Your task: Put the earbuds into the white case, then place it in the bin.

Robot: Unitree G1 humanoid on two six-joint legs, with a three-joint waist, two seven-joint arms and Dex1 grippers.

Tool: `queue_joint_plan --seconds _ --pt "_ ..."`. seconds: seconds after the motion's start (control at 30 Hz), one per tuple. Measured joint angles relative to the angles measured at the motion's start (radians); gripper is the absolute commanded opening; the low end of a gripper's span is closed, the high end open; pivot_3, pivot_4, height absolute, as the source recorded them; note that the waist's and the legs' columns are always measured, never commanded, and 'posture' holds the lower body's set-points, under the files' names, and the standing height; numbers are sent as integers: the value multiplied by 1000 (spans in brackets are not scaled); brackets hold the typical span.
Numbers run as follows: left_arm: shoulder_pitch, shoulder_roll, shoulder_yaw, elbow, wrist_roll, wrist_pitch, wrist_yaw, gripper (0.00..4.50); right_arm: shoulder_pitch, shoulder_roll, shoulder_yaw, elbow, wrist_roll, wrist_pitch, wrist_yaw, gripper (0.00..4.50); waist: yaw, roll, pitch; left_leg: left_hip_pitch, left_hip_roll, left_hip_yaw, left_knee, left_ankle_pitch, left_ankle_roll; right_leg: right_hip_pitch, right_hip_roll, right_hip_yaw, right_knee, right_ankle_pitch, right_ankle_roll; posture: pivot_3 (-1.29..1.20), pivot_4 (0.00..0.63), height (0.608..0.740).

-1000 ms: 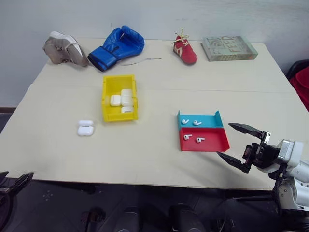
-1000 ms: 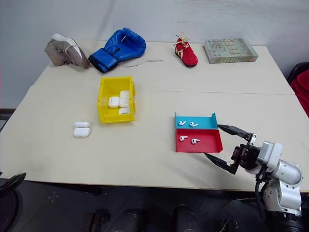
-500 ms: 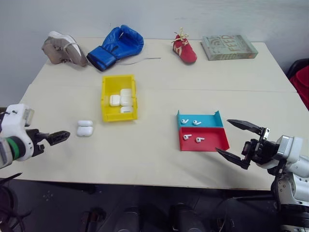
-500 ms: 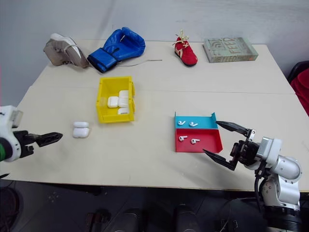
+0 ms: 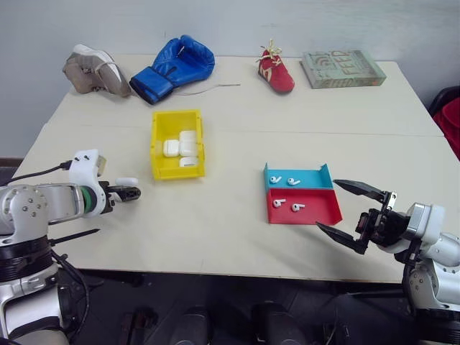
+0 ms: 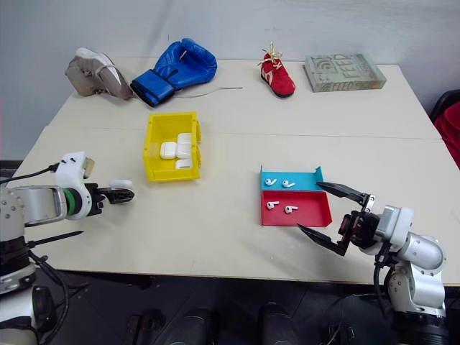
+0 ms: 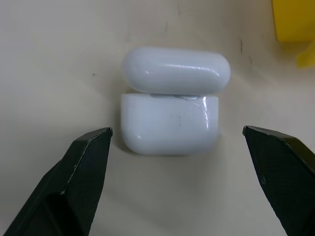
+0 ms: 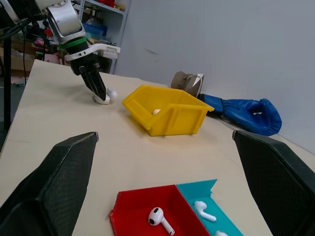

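The white case (image 7: 170,123) lies on the table with its lid (image 7: 176,70) swung open, left of the yellow bin (image 5: 155,144). My left gripper (image 7: 176,131) is open, one finger on each side of the case and neither touching it. In the head views one finger (image 5: 126,192) reaches over the case (image 5: 128,180). Two earbuds (image 5: 275,180) lie in the teal tray (image 5: 325,176) and two earbuds (image 5: 297,208) in the red tray (image 5: 320,213). My right gripper (image 5: 328,204) hangs open and empty just right of the red tray.
The bin holds several white cases (image 5: 180,149). Along the table's far edge lie a grey shoe (image 5: 93,70), a blue boxing glove (image 5: 174,68), a small red shoe (image 5: 277,72) and a book (image 5: 343,69). A red object (image 5: 451,122) stands beyond the table's right edge.
My left arm has come up from the lower left and moved right to the white case, its open fingers now flanking it. The right gripper has stayed put.
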Motion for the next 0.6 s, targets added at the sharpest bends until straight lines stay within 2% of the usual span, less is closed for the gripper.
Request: queue_joint_plan --seconds 0.6 --pt "-67 -32 -144 43 211 -44 -102 4467 59 -2 0 -100 -7 35 -63 4500 6 0 0 0 0 0 7 1 -2 1 0 1 2 0 0 0 150 740"
